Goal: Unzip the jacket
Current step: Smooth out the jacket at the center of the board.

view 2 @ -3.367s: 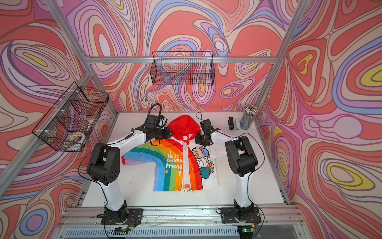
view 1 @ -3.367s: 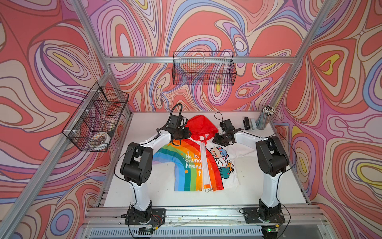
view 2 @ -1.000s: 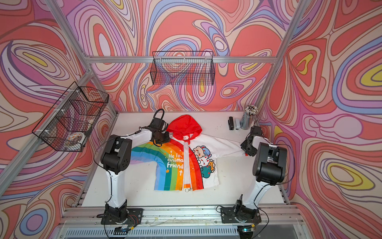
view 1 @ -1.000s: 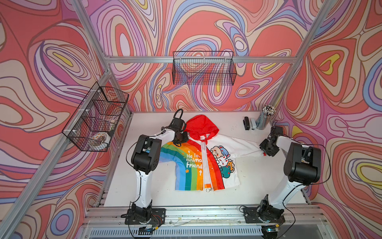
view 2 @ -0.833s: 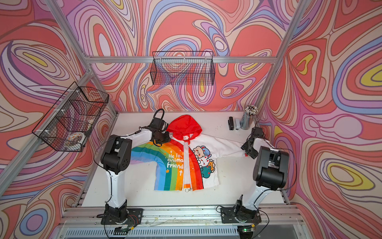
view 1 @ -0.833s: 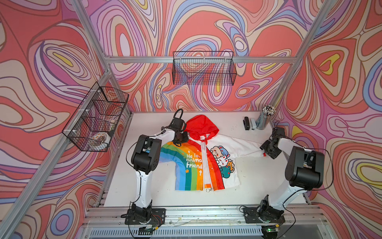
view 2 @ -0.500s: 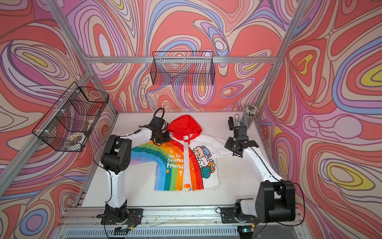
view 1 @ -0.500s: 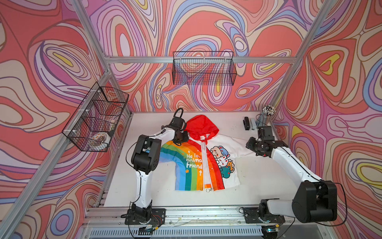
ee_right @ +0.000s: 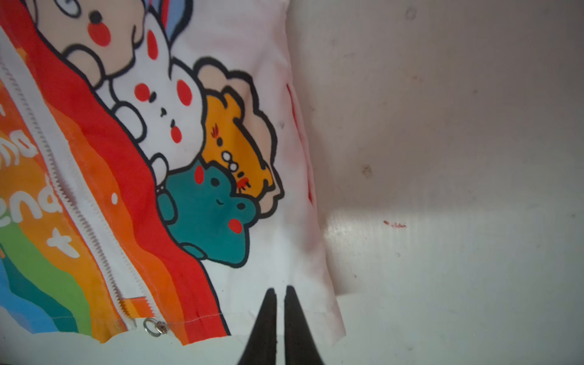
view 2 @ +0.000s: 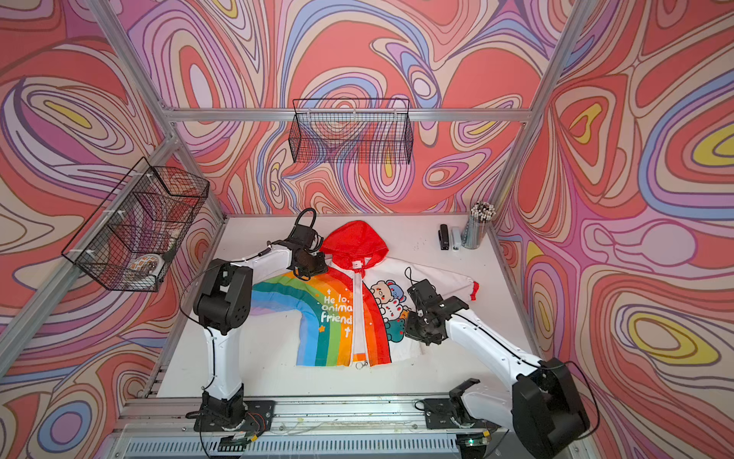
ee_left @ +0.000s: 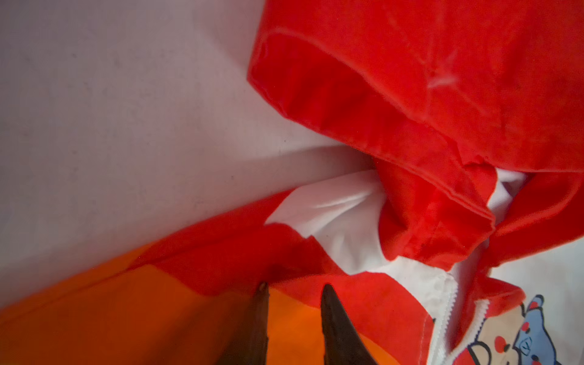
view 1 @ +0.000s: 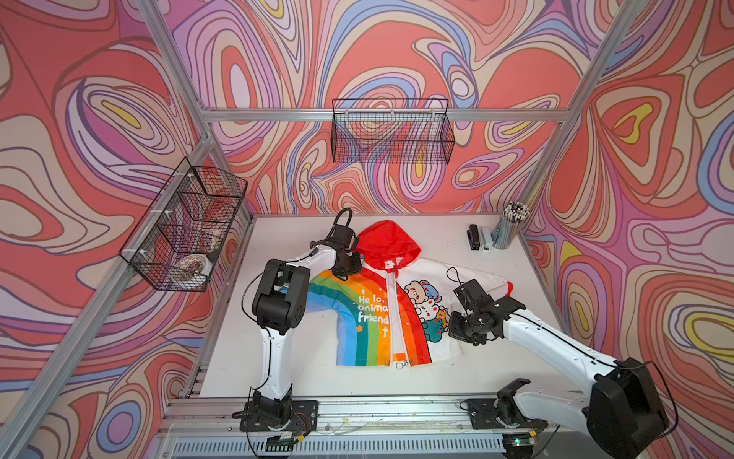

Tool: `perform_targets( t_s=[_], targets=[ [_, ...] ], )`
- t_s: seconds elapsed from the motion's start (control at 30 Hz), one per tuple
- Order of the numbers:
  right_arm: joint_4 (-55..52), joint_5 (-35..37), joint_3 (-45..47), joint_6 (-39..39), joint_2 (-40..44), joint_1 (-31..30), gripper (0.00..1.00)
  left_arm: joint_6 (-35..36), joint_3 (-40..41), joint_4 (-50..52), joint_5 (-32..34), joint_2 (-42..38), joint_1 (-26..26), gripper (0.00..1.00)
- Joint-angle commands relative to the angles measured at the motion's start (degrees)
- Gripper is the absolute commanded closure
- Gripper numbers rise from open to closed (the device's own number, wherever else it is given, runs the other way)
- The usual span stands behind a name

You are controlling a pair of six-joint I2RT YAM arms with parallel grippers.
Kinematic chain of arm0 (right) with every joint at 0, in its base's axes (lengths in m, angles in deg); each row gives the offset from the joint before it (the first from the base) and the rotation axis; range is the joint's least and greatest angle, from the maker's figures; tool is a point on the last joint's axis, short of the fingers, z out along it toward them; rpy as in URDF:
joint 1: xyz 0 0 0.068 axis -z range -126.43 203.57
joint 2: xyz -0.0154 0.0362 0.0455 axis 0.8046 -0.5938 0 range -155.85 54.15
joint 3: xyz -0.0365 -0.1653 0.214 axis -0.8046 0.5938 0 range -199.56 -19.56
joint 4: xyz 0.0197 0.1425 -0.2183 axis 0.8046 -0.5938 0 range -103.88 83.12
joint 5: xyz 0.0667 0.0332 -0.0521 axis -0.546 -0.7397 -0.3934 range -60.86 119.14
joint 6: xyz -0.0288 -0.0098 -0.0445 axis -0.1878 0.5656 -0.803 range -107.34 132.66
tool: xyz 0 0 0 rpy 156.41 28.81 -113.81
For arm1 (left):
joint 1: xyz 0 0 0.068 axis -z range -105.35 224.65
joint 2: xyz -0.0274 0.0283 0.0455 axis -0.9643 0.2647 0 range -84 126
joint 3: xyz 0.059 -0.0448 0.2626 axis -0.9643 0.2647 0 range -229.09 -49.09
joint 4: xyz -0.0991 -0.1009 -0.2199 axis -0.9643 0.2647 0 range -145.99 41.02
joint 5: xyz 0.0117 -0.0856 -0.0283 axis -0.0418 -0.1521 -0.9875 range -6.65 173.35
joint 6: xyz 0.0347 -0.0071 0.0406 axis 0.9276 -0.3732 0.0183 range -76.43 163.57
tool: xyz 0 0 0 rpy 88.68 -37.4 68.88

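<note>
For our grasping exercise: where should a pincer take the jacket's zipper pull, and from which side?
Probably the metal ring at the hem end of the zipper. It lies flat on bare table just beyond the jacket, so come from above on the robot's side.

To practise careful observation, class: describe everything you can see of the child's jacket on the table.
The jacket lies flat, front up, on the white table, sleeves spread. Thin, smooth cloth: red hood, rainbow half with white lettering, white half with cartoon animals, white zipper looking open, a metal ring at its hem end. The left gripper, tips slightly apart, presses its orange shoulder; the shut right gripper sits at the white hem, contact unclear.
</note>
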Motion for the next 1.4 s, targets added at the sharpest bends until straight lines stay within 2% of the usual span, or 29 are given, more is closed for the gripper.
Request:
perform_targets(
  t_s=[0.0,0.2,0.33,0.67,0.77,0.87,1.0,1.1,1.23,1.37],
  targets=[
    [2.67,-1.76,1.84,1.70,-1.71,-0.48,0.93,-0.02,-1.54,2.16,1.15,0.69,-0.25,0.70],
    [4.19,0.14,4.61,2.93,-5.10,-0.53,0.96,-0.02,-1.59,2.39,1.10,0.87,-0.24,0.70],
    [1.10,3.12,4.92,3.83,-4.00,-0.95,0.97,-0.04,-1.65,2.99,1.95,0.87,-0.28,0.70],
    [-2.95,4.20,4.97,6.34,-2.48,-4.20,0.97,-0.22,-1.91,3.95,3.10,0.78,-0.34,0.69],
    [-3.40,5.95,2.95,6.77,2.79,-4.91,0.96,0.05,-3.45,4.09,1.04,0.13,-0.34,0.64],
    [-0.77,7.74,0.96,5.70,8.13,-4.92,0.91,0.24,-6.35,5.31,0.16,-2.15,-0.37,0.57],
    [6.03,6.96,-1.57,4.07,6.25,-4.96,0.92,1.12,-9.00,7.71,2.00,-7.13,-0.38,0.44],
    [13.62,2.67,-2.53,3.05,1.00,-4.91,0.96,1.39,-4.13,6.27,5.17,-13.62,-0.37,0.42],
    [21.35,-2.00,-3.80,2.32,-4.46,-4.89,1.00,0.41,9.18,2.30,9.59,-24.21,-1.42,0.52],
    [29.85,-12.63,-4.47,-0.78,-8.81,-5.55,1.00,-1.47,23.52,-0.59,11.00,-33.81,-6.61,0.56]
  ],
)
